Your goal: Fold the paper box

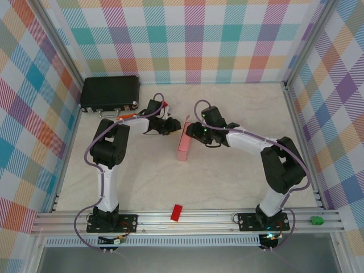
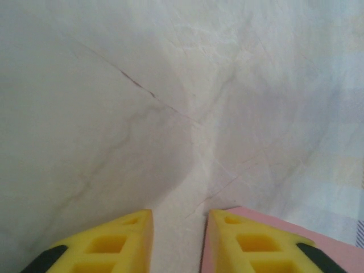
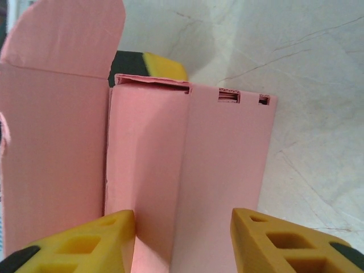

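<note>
Standing half open with nothing gripped, the right jaws hover over the paper box [image 3: 222,170], which lies on the table [image 3: 318,85] with one flap open. The left jaws are slightly open and empty, with the box's corner beside their right finger [image 2: 256,250].

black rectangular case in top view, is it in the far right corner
No, the black rectangular case lies in the far left corner of the pale table.
</note>
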Controlling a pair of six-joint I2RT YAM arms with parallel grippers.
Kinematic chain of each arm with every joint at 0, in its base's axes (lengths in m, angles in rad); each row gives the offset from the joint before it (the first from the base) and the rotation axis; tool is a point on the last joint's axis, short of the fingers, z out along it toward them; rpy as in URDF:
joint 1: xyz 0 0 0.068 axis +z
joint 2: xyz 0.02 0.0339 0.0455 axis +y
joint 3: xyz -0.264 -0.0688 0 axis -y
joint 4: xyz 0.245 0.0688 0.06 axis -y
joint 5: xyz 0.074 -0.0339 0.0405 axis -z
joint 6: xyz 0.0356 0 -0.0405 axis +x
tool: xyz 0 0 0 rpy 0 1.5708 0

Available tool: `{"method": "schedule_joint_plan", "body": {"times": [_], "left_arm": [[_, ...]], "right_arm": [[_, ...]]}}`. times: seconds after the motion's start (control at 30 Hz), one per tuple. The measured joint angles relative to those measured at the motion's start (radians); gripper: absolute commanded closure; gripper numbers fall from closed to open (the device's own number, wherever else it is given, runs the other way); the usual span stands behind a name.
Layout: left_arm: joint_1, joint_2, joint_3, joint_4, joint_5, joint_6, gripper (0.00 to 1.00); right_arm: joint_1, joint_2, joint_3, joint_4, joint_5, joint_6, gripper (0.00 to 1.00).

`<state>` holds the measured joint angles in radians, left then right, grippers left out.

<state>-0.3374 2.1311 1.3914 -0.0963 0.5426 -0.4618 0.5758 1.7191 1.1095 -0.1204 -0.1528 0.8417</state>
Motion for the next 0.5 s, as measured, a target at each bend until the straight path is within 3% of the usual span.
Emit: {"method": "schedule_joint_plan", "body": {"times": [0.2, 0.5], "left_arm": [[0.002, -0.129, -0.001, -0.055, -0.126, 0.01, 0.59], [-0.016, -0.351, -0.001, -0.194, -0.284, 0.032, 0.32]], "right_arm": [[-0.002, -0.034, -0.005, -0.036, 0.035, -0.008, 0.51], [-0.056, -0.109, -0.04, -0.044, 0.037, -0.04, 0.5]]}}
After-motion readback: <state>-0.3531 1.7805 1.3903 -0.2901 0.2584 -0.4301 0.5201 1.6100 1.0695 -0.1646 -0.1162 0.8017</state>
